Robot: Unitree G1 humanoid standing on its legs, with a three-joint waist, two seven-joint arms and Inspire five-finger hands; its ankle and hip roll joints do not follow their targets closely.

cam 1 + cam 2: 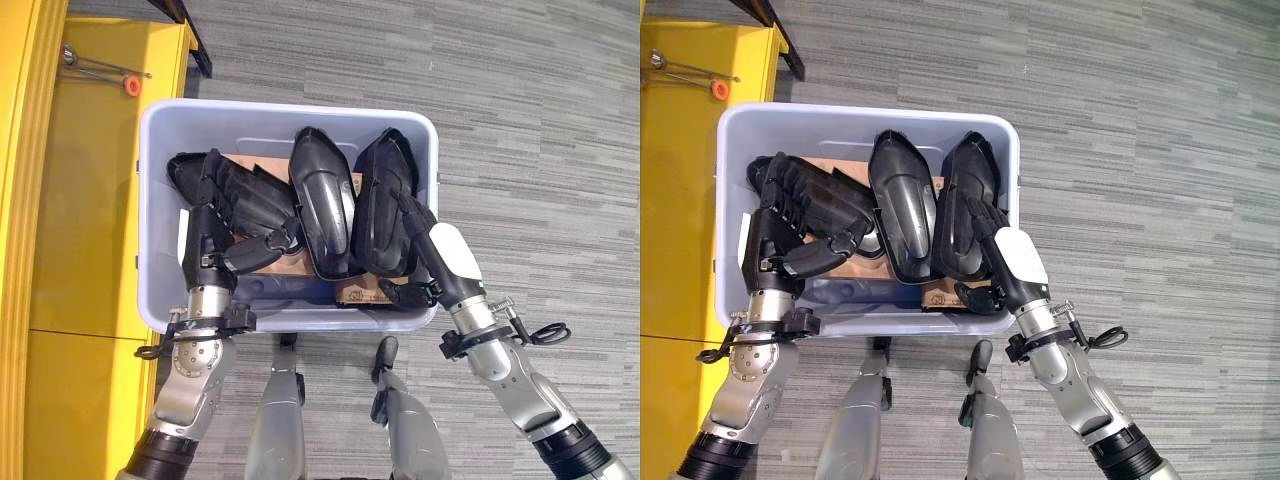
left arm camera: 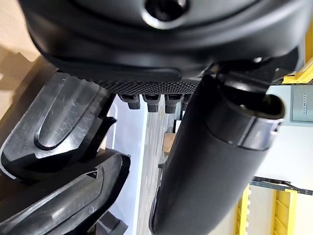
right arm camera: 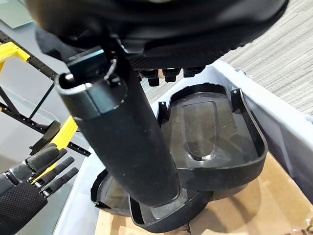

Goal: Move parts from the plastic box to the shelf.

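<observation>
**Both hands above the plastic box, over the parts**

Far left: yellow shelf (image 1: 90,200), a small tool with an orange tip (image 1: 131,85) lying on it near the far end. Just right of it, on the grey carpet floor (image 1: 540,150), sits the pale plastic box (image 1: 160,130), touching or nearly touching the shelf edge.

Left hand (image 1: 215,215) is above the box on its left side, fingers stretched out fairly straight over the leftmost black part (image 1: 255,205), thumb sticking out toward the middle of the box. Fingers hover well above the part; no closed grip visible. Not lifted.

Middle of box: a second black part (image 1: 322,205), long, shell-shaped, leaning against its neighbours. Brown cardboard (image 1: 290,265) shows under the parts.

Right side of box: third black part (image 1: 385,200), near the right wall. Right hand (image 1: 430,255), with a white cover on its back, reaches over the near rim; its fingers point onto that part's near end. Right wrist view shows fingers extended, thumb straight, holding nothing; open tray-like parts (image 3: 205,132) below it.

All parts are in the box.
</observation>
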